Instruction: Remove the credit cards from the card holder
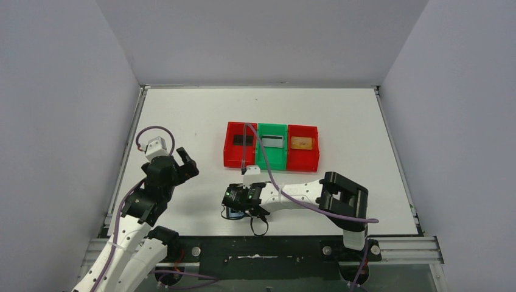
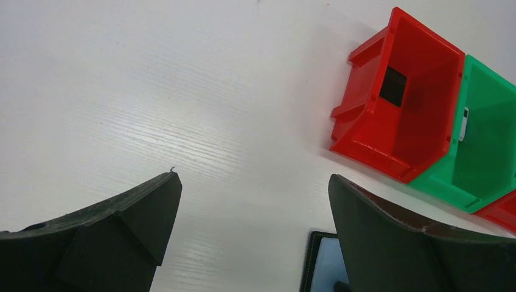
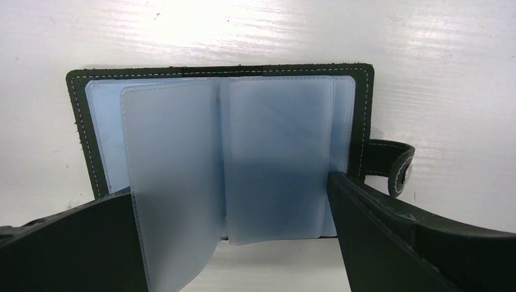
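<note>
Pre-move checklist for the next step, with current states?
1. Right tool open above the black leather bifold wallet: ok.
2. Left tool open, off the wallet: ok.
3. Wallet lying open on the white table: ok.
4. Translucent grey-blue plastic sleeves emptied: the facing ones look empty; those behind, cannot tell.
5. Cards binned, black card in left red plastic bin, pale dark-striped card in green plastic bin, gold card in right red bin: ok.

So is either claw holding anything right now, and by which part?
Nothing is held. The left claw is open over the table; the right claw is open, its fingers either side of the wallet.
</note>
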Controlling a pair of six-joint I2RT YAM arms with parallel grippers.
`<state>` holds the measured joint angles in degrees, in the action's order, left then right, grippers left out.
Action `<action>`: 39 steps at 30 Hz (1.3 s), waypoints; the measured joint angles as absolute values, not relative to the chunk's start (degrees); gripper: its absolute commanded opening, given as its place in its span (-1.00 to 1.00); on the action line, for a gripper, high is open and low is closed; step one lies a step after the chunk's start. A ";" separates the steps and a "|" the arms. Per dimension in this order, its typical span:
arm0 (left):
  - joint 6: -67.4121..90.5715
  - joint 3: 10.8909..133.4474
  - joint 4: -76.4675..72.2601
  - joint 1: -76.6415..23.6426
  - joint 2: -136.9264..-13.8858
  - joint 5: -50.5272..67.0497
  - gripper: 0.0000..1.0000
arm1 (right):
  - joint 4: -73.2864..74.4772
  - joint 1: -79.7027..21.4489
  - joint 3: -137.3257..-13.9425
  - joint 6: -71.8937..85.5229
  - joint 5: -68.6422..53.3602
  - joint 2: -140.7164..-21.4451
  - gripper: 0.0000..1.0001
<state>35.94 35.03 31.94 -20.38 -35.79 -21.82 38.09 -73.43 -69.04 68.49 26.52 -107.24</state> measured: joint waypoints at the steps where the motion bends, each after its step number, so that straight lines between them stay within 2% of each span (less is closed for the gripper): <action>1: 35.92 35.03 31.94 -20.38 -35.79 -21.80 0.88 | 37.74 -73.32 -68.77 68.49 26.35 -107.11 0.85; 6: 35.90 35.03 31.94 -20.38 -36.03 -21.54 0.88 | 36.64 -72.86 -67.59 67.72 25.74 -106.26 0.23; 10: 35.86 35.03 31.94 -20.38 -36.62 -21.10 0.88 | 36.42 -72.73 -68.01 66.35 25.67 -106.30 0.19; 12: 35.81 35.03 31.94 -20.38 -36.99 -20.91 0.88 | 36.77 -72.73 -68.97 65.60 25.67 -106.41 0.28; 16: 35.79 35.03 31.92 -20.38 -37.30 -20.56 0.88 | 37.91 -72.84 -72.64 63.86 26.52 -106.43 0.74; 18: 35.79 35.03 31.94 -20.38 -37.30 -20.45 0.88 | 38.33 -72.86 -74.46 63.11 27.66 -106.26 0.82; 28: 35.73 35.03 31.88 -20.34 -36.45 -19.70 0.91 | 42.02 -73.12 -74.39 62.24 37.17 -93.32 0.88; 39: 35.29 39.16 33.43 -20.23 -39.88 -20.40 0.92 | 49.25 -68.27 -64.99 63.46 51.09 -80.73 0.97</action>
